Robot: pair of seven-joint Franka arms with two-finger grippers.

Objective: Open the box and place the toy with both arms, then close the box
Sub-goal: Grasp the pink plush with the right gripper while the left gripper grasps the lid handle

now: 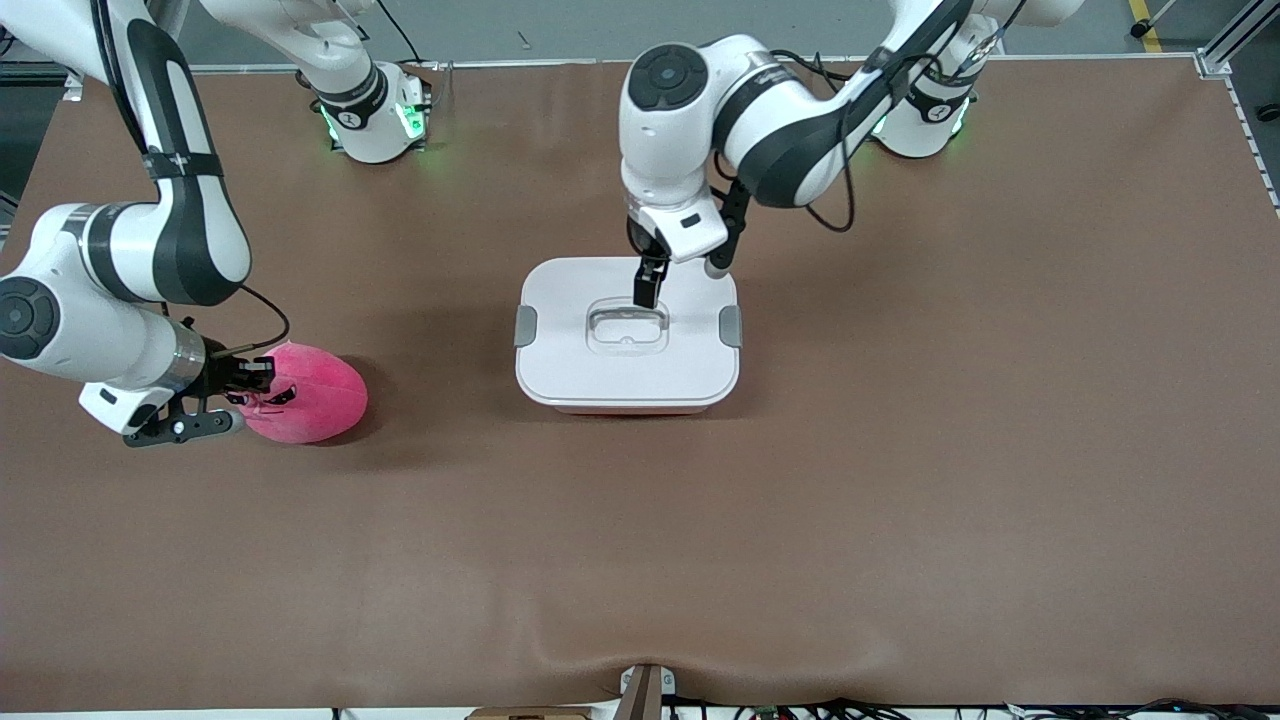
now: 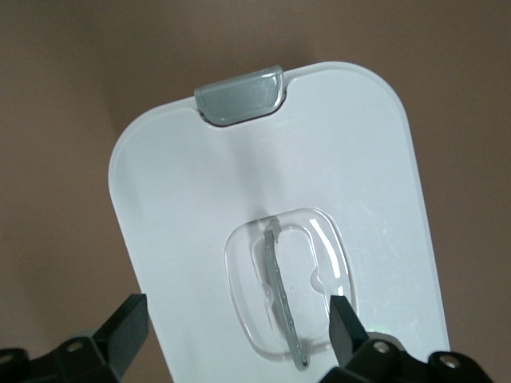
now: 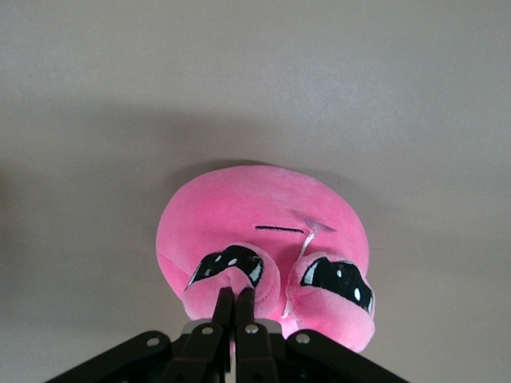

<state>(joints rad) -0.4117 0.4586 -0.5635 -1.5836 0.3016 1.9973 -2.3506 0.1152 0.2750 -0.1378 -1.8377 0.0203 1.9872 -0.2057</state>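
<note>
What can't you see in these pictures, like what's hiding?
- Inside of the box: covered by its lid in the front and left wrist views.
- Toy: the side by the right pincer is hidden by the arm in front view; in the right wrist view the fingers cover part of its bottom.
- Left pincer: its fingers are open, but their bases are cut off by the left wrist view's edge.

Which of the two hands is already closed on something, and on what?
The right hand, at the right arm's end of the table: shut on the toy, pinching plush beside its eye. The left hand hangs open over the box handle.
</note>
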